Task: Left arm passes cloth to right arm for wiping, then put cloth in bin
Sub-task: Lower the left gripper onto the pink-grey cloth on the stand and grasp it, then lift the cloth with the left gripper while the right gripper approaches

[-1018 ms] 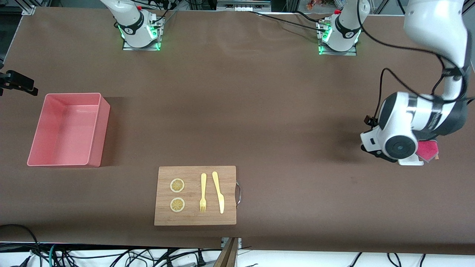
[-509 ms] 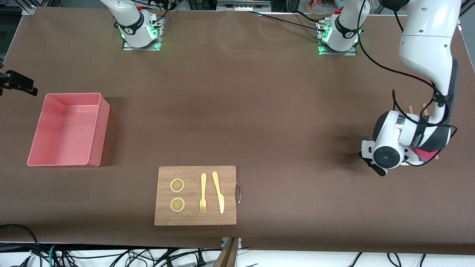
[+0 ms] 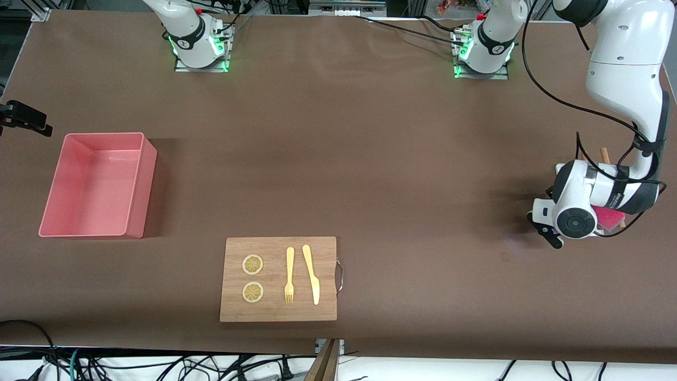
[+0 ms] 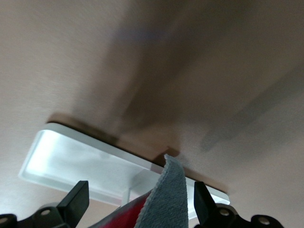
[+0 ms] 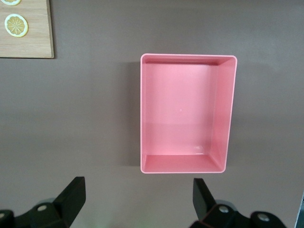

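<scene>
Right now the left hand is low over the small white tray at the left arm's end of the bench, fingers spread wide with the cloth standing up between them, not yet pinched as far as I can tell. In the front view only a magenta sliver of the cloth shows under the left wrist. The cloth sits on or against the tray, one grey corner poking up, red face below. It looks soft, light and floppy: it should drape and fold once lifted, no real slip or break risk, but a thin edge grab could pull free. Best hold is probably the raised fold between the fingers, taken deep enough to catch both layers and leave a free flap hanging for the handover. The right hand waits up high over the pink bin, fingers apart, nothing in it. The bin is empty, at the right arm's end of the bench. The wooden cutting board with two lemon slices, fork and knife sits nearer the front camera, untouched.
</scene>
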`<state>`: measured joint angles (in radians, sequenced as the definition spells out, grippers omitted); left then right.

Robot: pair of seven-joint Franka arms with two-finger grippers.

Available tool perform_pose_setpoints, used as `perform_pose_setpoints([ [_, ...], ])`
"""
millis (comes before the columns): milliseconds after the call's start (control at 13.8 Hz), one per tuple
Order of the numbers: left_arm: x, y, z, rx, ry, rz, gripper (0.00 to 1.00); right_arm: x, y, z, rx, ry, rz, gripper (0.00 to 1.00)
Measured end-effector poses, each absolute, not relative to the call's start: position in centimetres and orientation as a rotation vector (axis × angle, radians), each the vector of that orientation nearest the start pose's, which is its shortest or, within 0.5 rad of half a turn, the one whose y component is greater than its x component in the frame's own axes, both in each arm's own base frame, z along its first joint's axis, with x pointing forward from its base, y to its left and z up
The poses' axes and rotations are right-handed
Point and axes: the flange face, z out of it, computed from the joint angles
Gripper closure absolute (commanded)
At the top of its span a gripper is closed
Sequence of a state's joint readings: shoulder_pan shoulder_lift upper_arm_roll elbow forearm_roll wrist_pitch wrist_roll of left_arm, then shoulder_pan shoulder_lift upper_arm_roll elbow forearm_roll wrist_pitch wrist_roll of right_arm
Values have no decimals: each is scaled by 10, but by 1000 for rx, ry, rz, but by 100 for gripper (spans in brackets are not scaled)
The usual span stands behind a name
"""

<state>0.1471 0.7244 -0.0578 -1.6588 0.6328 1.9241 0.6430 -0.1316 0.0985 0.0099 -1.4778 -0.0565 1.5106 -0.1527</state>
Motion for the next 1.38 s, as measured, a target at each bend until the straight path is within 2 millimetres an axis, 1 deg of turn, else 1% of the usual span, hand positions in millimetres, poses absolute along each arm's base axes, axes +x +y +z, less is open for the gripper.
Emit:
perform_pose_setpoints([
  [73,625,101,162,-2445,1206,837,18,573,-77,607,-3185,-47,116,0],
  [145,622,99,158,-2444,1215,849,23,573,-77,607,-3185,-46,116,0],
  [218,619,96,155,-2443,1223,857,31,573,-77,607,-3185,-46,116,0],
  [436,616,94,152,-2441,1231,867,72,573,-78,607,-3185,-45,116,0],
  [509,616,94,152,-2441,1232,868,80,573,-78,607,-3185,-43,116,0],
  [582,616,94,151,-2441,1232,869,83,573,-79,607,-3185,-42,116,0],
  [655,615,94,151,-2441,1232,871,95,573,-79,607,-3185,-41,116,0],
  [727,615,94,151,-2441,1233,871,100,573,-79,607,-3185,-40,116,0],
  [945,615,93,151,-2454,1227,871,100,573,-79,607,-3185,-40,116,0],
  [1091,616,91,158,-2467,1218,866,100,573,-79,607,-3185,-40,116,0],
  [1164,619,85,168,-2467,1219,858,100,573,-79,607,-3185,-40,117,0],
  [1236,623,71,185,-2464,1231,838,100,573,-79,607,-3185,-40,117,0],
  [1382,635,33,227,-2448,1269,781,100,573,-79,607,-3185,-41,118,0],
])
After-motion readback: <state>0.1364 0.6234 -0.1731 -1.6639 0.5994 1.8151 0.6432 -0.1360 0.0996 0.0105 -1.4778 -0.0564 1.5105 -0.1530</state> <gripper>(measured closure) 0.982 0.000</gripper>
